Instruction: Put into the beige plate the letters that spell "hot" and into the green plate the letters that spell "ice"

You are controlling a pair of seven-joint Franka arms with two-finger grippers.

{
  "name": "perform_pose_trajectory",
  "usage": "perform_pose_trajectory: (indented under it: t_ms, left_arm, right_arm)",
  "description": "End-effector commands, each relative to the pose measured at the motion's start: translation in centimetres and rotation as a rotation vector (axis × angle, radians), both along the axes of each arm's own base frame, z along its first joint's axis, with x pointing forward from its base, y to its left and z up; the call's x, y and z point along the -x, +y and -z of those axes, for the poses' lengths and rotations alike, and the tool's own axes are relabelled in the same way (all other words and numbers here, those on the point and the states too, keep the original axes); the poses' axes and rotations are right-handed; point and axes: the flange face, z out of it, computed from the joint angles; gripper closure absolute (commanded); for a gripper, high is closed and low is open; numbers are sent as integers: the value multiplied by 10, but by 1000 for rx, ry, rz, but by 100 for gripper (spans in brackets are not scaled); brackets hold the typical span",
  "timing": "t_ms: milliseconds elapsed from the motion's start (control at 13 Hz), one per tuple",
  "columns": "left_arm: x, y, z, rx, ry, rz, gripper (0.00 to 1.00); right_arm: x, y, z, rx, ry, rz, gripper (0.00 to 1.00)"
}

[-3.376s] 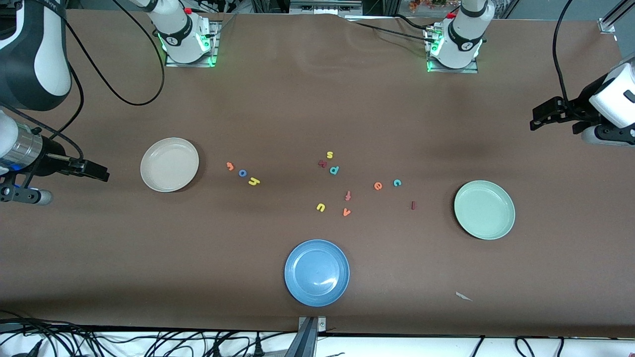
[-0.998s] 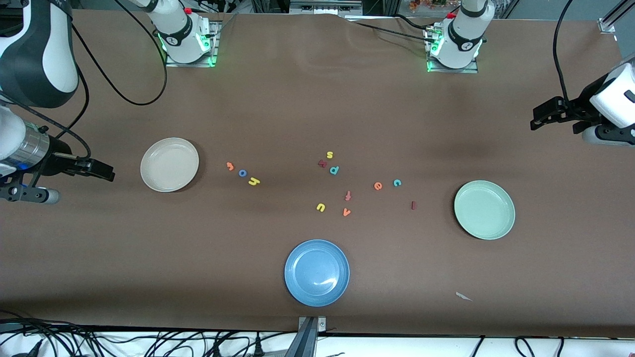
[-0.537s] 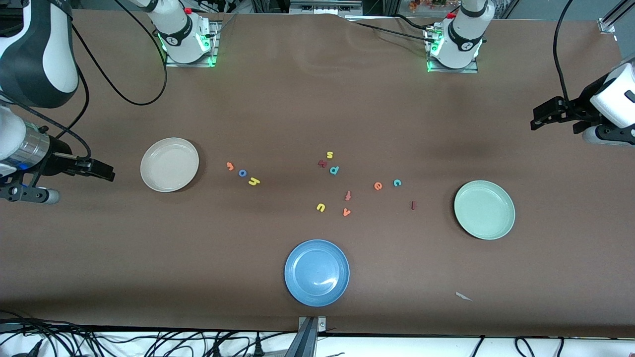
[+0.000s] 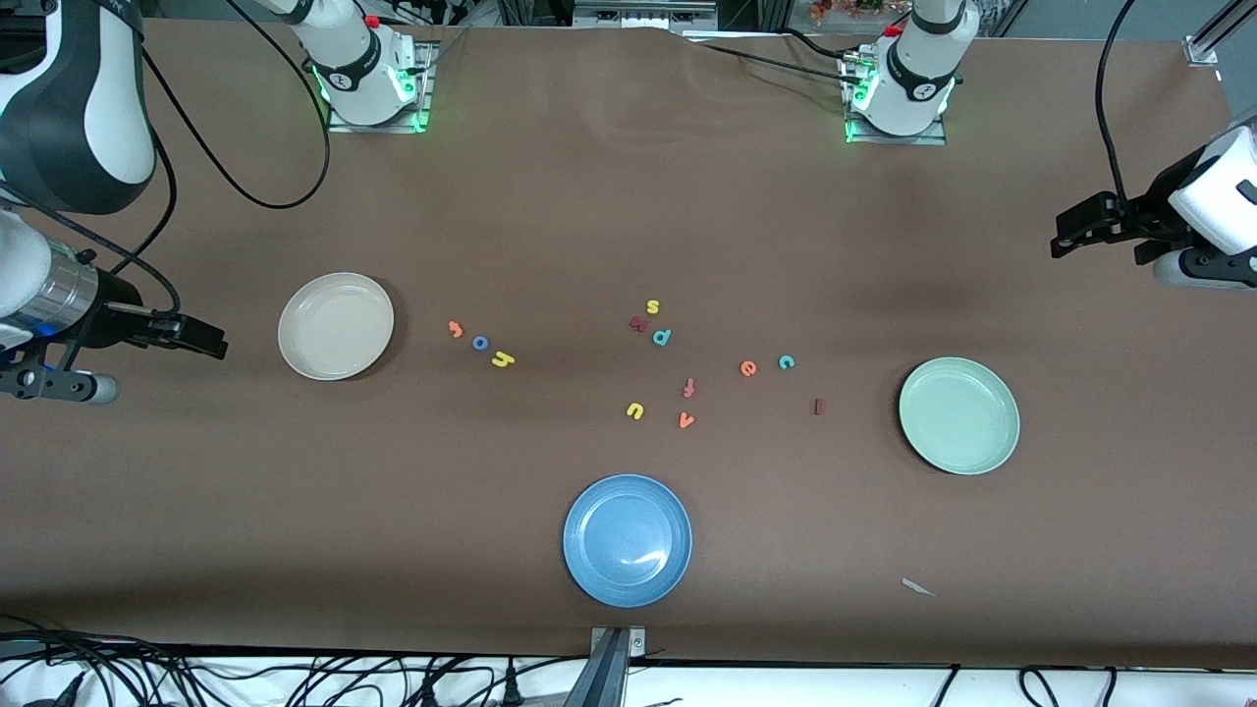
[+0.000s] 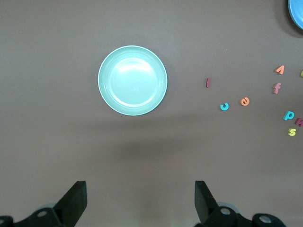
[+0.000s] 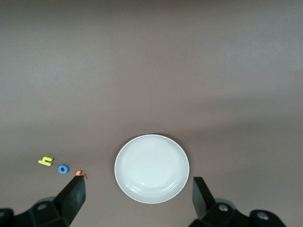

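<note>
The orange "t" [image 4: 455,329], blue "o" [image 4: 480,343] and yellow "h" [image 4: 503,359] lie in a row on the table beside the beige plate [image 4: 336,326]. Orange "e" [image 4: 748,369], teal "c" [image 4: 787,362] and dark red "i" [image 4: 818,407] lie near the green plate [image 4: 959,415]. Both plates hold nothing. My right gripper [image 4: 201,341] hangs open over the brown cloth at the right arm's end, close to the beige plate [image 6: 151,168]. My left gripper [image 4: 1061,236] hangs open over the left arm's end, and the green plate [image 5: 132,80] shows in its wrist view.
A blue plate [image 4: 628,539] sits near the front edge at the middle. Other loose letters lie mid-table: yellow "s" [image 4: 653,306], teal "p" [image 4: 662,337], red-orange "f" [image 4: 689,388], yellow "u" [image 4: 634,410], orange "v" [image 4: 686,420]. A paper scrap [image 4: 917,587] lies nearer the camera than the green plate.
Since the earliest frame my right gripper has shifted slightly toward the beige plate. Over the last second nothing has visibly moved.
</note>
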Motion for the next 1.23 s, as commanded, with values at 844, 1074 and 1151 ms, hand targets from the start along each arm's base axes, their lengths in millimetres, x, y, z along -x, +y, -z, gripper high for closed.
perform_pose_trajectory:
  t_ms: [844,1074,1151]
  left_arm:
    - [4,3,-3,-32,-1,22,0]
    - [4,3,-3,-31,-1,20,0]
    - [4,3,-3,-32,-2,22,0]
  right_arm:
    - [6,-1,-2,2,5,9,0]
    - [7,-1,-2,2,11,11,0]
    - [8,-1,-2,1,15,11,0]
